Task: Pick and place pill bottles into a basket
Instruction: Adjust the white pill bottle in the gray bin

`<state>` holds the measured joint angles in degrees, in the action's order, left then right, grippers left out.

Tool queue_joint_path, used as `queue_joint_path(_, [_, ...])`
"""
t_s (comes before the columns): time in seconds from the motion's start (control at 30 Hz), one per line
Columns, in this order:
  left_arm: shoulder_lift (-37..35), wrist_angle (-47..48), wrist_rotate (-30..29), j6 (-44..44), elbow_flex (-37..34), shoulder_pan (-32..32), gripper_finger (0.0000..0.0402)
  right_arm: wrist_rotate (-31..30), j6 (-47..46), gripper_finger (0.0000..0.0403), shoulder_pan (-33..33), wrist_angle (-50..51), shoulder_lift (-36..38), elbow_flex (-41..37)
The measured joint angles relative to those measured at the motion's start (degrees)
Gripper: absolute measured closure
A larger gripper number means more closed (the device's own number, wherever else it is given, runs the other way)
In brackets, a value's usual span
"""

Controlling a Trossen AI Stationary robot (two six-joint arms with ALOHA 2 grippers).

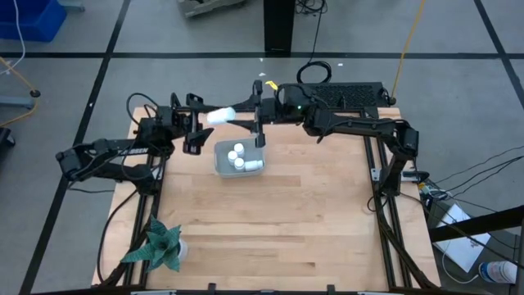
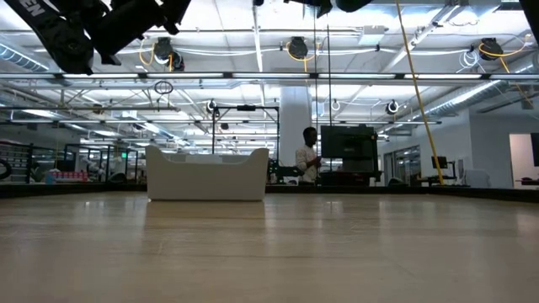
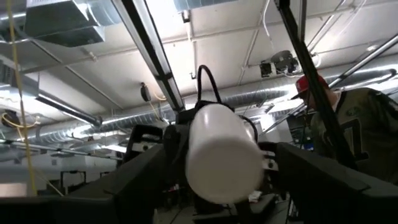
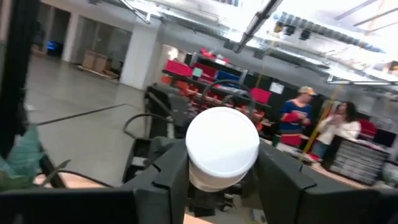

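Showing four pill bottles (image 1: 238, 156) in basket (image 1: 221, 166), only overhead

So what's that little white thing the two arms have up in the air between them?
It is a pill bottle: a small white cylinder, plastic by its look, with a white cap. It lies on its side in the air, just behind the pale basket that already holds other bottles. The right gripper is shut on one end, its fingers pressing either side. The left gripper faces the other end with its fingers spread either side; whether they touch it is unclear.
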<state>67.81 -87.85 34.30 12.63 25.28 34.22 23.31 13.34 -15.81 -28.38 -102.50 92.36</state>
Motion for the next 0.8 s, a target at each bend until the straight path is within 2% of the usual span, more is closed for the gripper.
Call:
queue_joint_path(0.13, [0.00, -0.02, 1.40, 2.02, 0.00, 1.27, 0.0059, -0.72, 1.03, 0.0267, -0.81, 3.28, 2.09, 0.02])
queue_joint_path(0.3, [0.00, 0.10, 3.62, 4.62, -0.02, 2.94, 0.0042, -3.97, 4.28, 0.0267, -1.01, 11.71, 4.28, 0.02])
queue_joint_path(0.5, [0.00, 1.41, 7.36, 8.04, -0.04, 5.92, 0.0045, -8.54, 7.06, 0.0267, -1.14, 24.30, 5.40, 0.04])
queue_joint_path(0.8, [0.00, 4.89, 8.83, 11.31, -0.04, 10.33, 0.0044, -9.96, 6.10, 0.0267, -1.12, 34.71, 5.48, -0.86])
